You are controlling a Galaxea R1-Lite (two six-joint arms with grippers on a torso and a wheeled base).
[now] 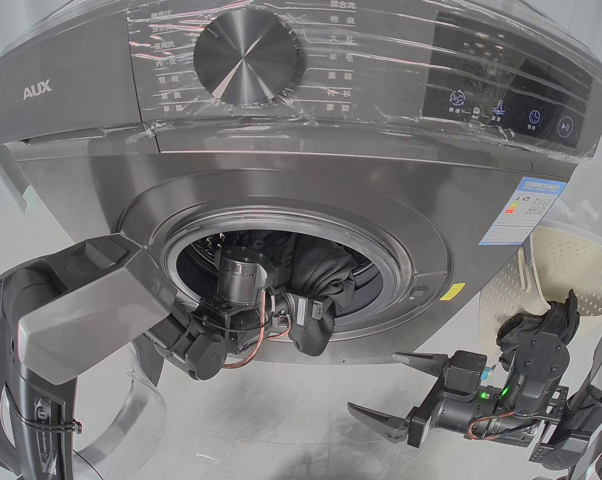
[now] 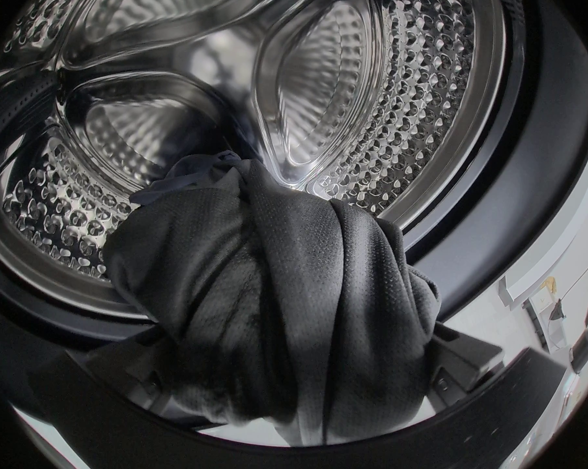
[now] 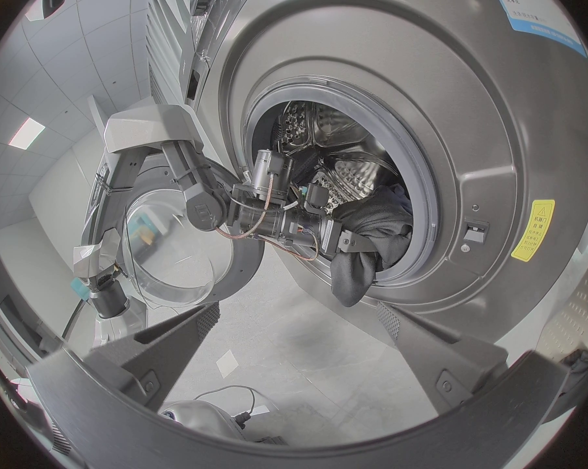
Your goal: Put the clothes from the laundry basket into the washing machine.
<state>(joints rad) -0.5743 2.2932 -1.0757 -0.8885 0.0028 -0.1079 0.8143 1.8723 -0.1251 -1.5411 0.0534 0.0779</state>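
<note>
Loading is partly done: one dark garment (image 1: 321, 268) lies across the door rim of the washing machine (image 1: 314, 168), part inside the drum (image 2: 320, 86), while more dark clothes (image 1: 561, 318) sit in the laundry basket (image 1: 568, 261). The left pincer (image 1: 308, 315) is at the opening, wrapped in that garment, wide open, though whether it is starting to close cannot be determined. The right pincer (image 1: 374, 383) is open and empty, low near the basket.

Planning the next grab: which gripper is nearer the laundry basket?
Right. The right gripper hangs open, low in front of the washing machine, on the laundry basket's side. The left gripper is farther off at the drum opening, wrapped in a dark garment.
</note>
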